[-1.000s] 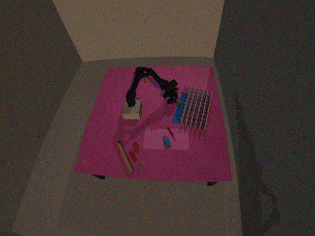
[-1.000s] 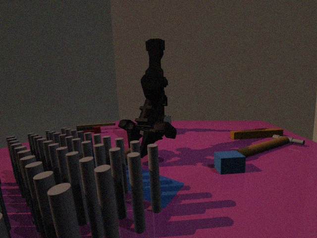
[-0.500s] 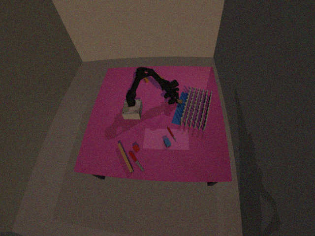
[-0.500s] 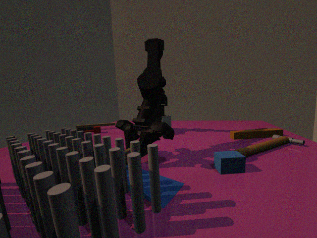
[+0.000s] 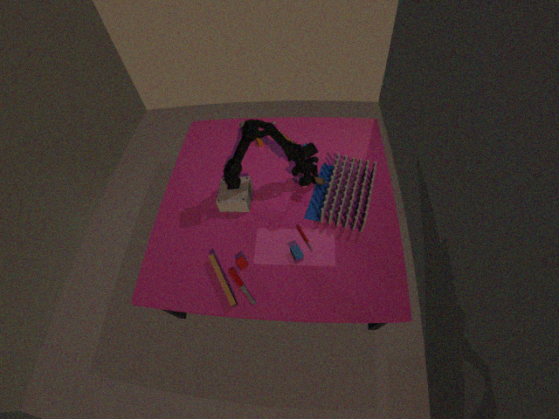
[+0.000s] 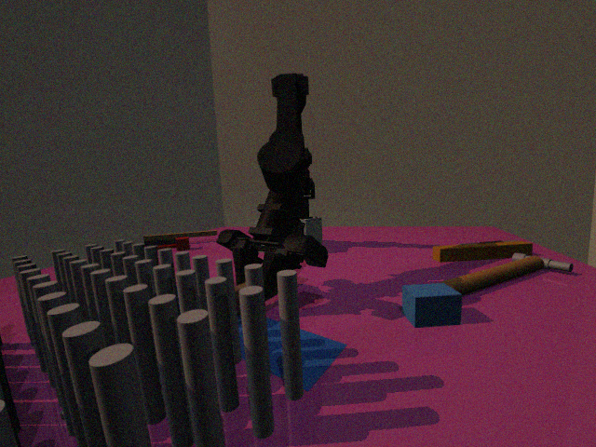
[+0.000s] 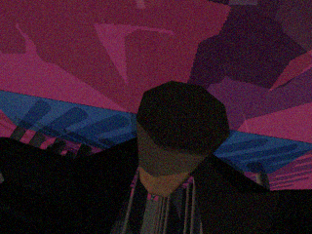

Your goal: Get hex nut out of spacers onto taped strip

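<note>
Grey spacers [image 5: 348, 194] [image 6: 257, 360] stand in rows beyond the blue strip [image 5: 317, 200] [image 6: 313, 353] [image 7: 263, 150]; the claw [image 5: 318, 179] [image 6: 254, 289] [image 7: 170, 147] grips a wooden handle [image 5: 320, 181] [image 7: 182, 119].
</note>
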Available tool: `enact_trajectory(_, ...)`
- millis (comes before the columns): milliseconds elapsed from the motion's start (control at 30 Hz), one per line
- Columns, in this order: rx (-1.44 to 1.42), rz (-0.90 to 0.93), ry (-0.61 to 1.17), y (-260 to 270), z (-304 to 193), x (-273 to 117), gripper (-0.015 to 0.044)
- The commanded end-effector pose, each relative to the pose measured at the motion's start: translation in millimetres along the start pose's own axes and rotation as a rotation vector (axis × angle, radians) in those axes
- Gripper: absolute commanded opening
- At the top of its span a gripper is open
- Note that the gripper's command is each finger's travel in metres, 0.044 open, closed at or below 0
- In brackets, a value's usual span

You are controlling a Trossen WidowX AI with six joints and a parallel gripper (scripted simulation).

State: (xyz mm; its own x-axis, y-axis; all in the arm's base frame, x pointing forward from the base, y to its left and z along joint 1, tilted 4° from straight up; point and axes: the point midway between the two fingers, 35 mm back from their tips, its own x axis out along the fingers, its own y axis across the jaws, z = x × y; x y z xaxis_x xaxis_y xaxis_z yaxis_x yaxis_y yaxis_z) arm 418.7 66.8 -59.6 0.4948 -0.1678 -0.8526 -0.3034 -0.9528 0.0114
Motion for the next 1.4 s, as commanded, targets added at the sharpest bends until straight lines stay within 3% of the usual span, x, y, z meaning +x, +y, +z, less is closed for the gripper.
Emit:
enact_trajectory(0, -0.004, -0.005, 0.002, -0.8, 1.1, 2.4, 0.0)
enact_trajectory(1367, 0.0, -0.002, 0.0, 0.0, 20.4, -1.1, 0.0)
